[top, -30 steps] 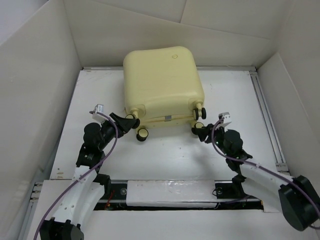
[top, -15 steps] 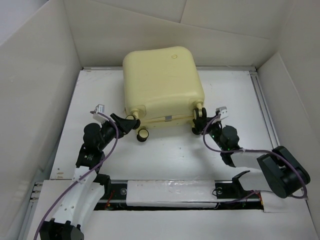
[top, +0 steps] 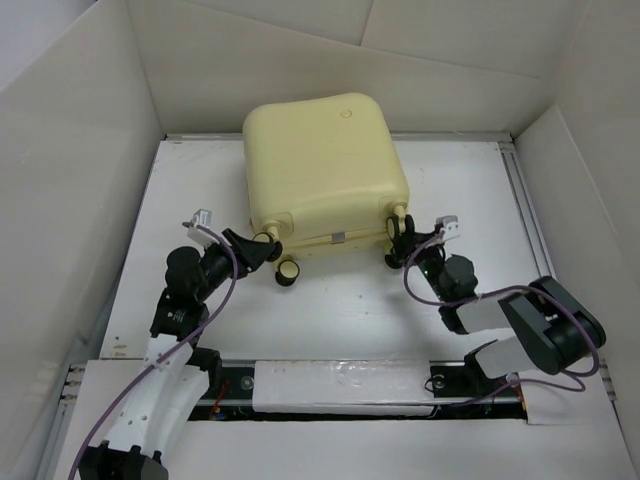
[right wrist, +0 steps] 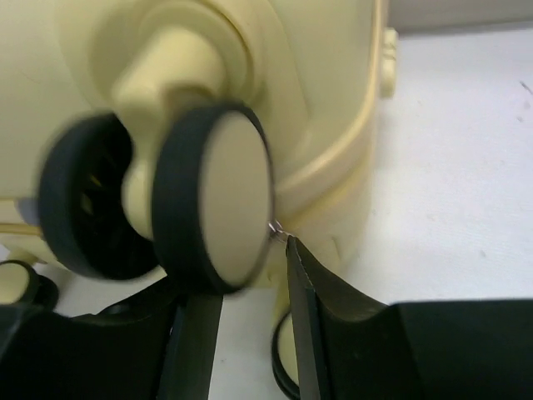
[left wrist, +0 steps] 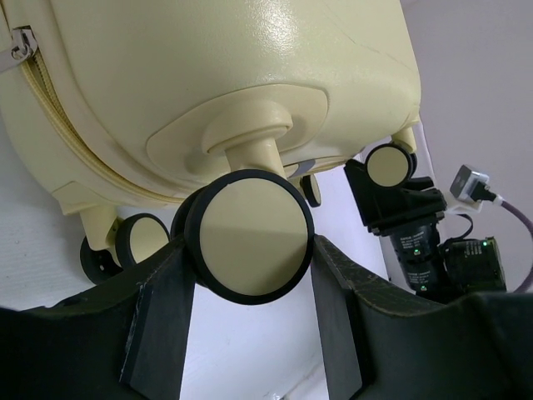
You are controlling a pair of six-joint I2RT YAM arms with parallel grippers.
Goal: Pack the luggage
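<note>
The luggage (top: 325,165) is a pale yellow hard-shell suitcase lying flat at the back of the white table (top: 330,300), with its wheels toward me. My left gripper (top: 262,243) is shut on the near-left caster wheel (left wrist: 250,237); both fingers (left wrist: 162,317) press the wheel's black rim. My right gripper (top: 402,232) reaches the near-right caster wheel (right wrist: 225,200). That blurred wheel sits in front of the left finger, and a thin gap shows beside the right finger (right wrist: 308,308). The shell (right wrist: 316,100) fills the background. The suitcase's lid is down, so its inside is hidden.
Tall cardboard walls (top: 70,150) enclose the table on the left, back and right. A second left caster (top: 287,270) rests on the table. A zipper pull (top: 337,237) sits mid-edge. A metal rail (top: 535,230) runs along the right side.
The right gripper has moved in and up to the near-right wheel, its jaws narrowing and its arm folding. The suitcase has shifted slightly left. The left arm has stayed still.
</note>
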